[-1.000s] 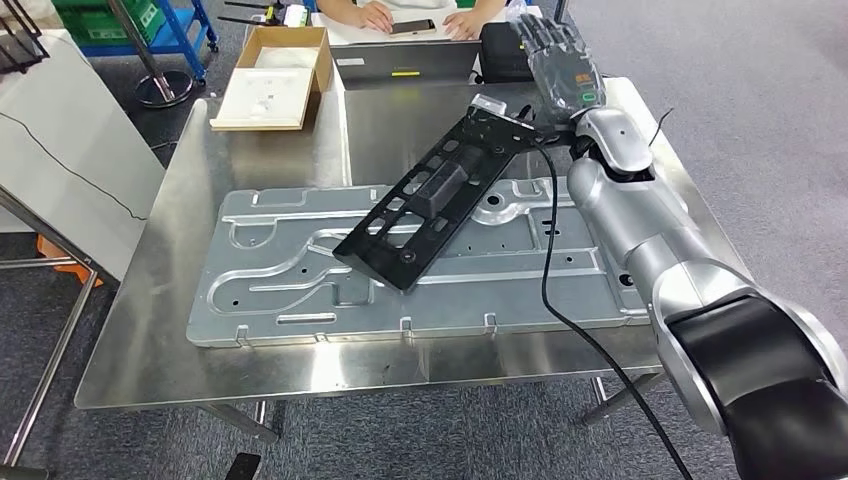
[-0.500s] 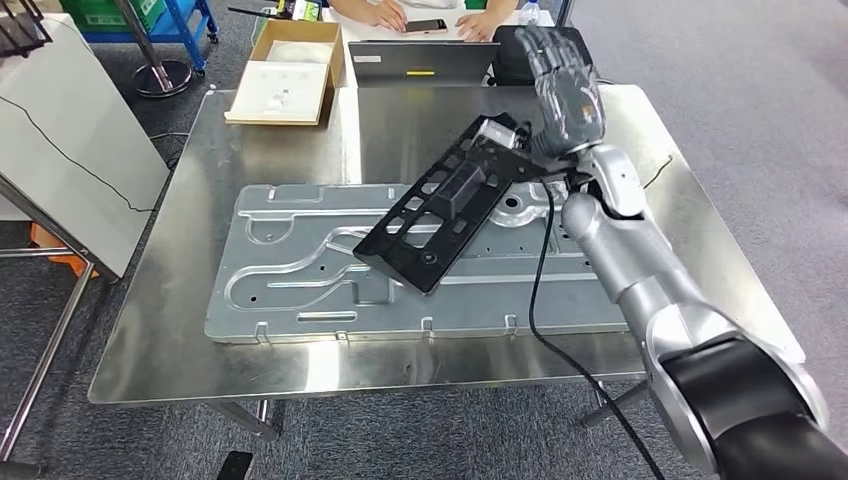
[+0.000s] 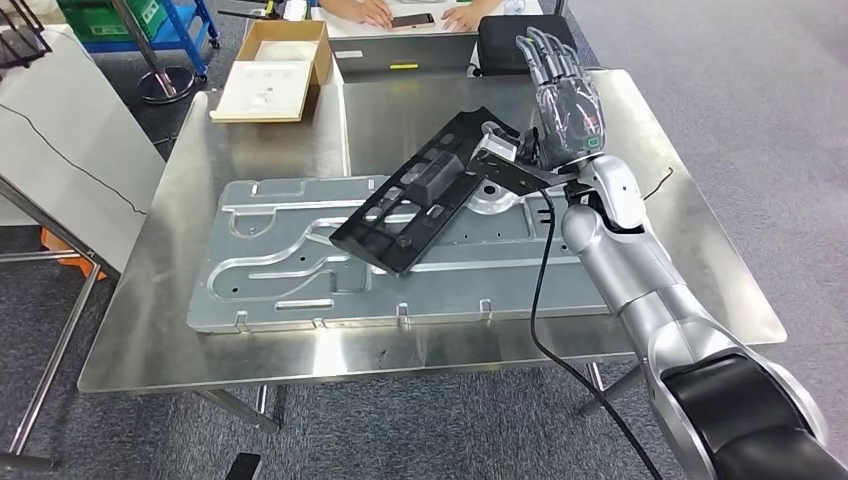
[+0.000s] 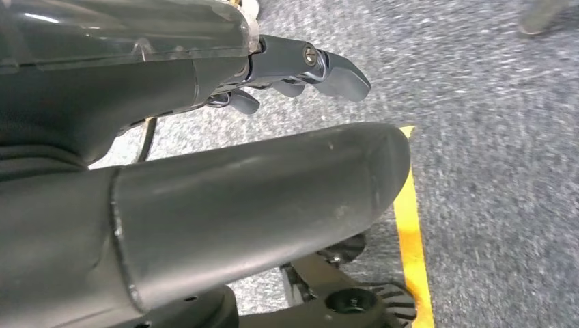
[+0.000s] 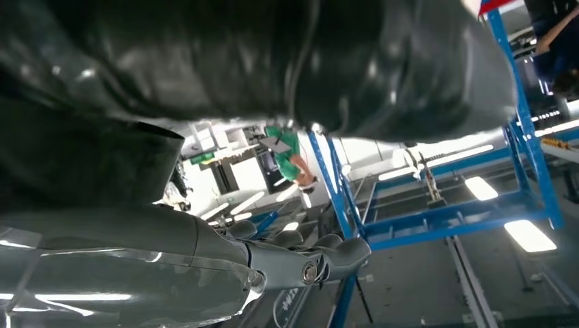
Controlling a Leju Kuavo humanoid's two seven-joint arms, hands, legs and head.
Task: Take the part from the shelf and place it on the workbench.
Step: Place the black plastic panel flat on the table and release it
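Part (image 3: 420, 195), black slotted bracket, is slantwise over the grey stamped panel (image 3: 280, 265) on the workbench (image 3: 180, 330); close above or touching the panel, we cannot tell. Right hand (image 3: 560, 105) is open by the far end at the part's right, upper fingers extended. Left hand (image 4: 205, 137): cannot tell.

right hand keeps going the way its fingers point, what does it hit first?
Likely the black case at the workbench's far edge; the right hand points at it. Its height above the case is unclear, so it may pass over.
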